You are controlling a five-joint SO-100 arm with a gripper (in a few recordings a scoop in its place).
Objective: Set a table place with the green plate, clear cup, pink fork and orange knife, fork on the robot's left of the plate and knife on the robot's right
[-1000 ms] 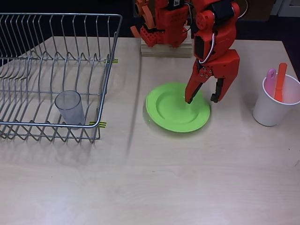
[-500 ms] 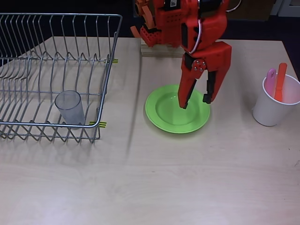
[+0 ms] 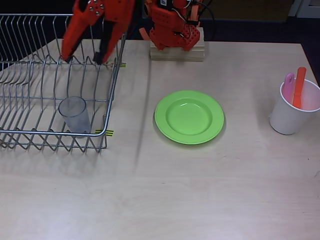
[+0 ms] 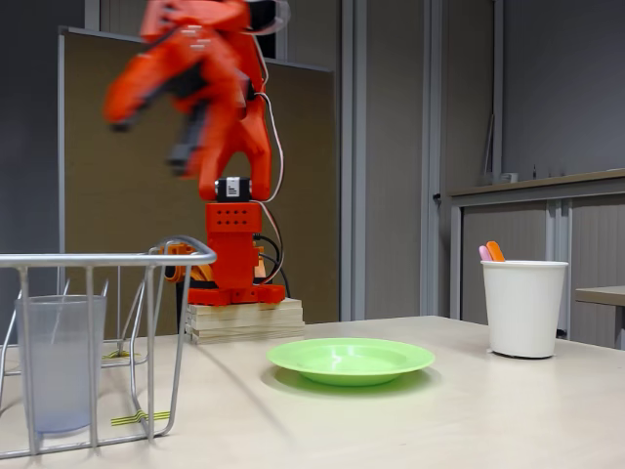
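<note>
Sitting flat at the centre of the overhead view, the green plate (image 3: 189,116) looks placed, so I'm guessing the clear cup (image 3: 74,114) is the step in hand. It's standing upright in the dish rack (image 3: 113,90) at centre left. The gripper (image 3: 83,58) is hanging above the rack at upper left, fingers spread apart, holding and touching nothing. Next move probably calls for dropping down around the cup. The pink fork (image 3: 289,86) and orange knife (image 3: 299,87) are standing in the white cup (image 3: 291,119) at right.
</note>
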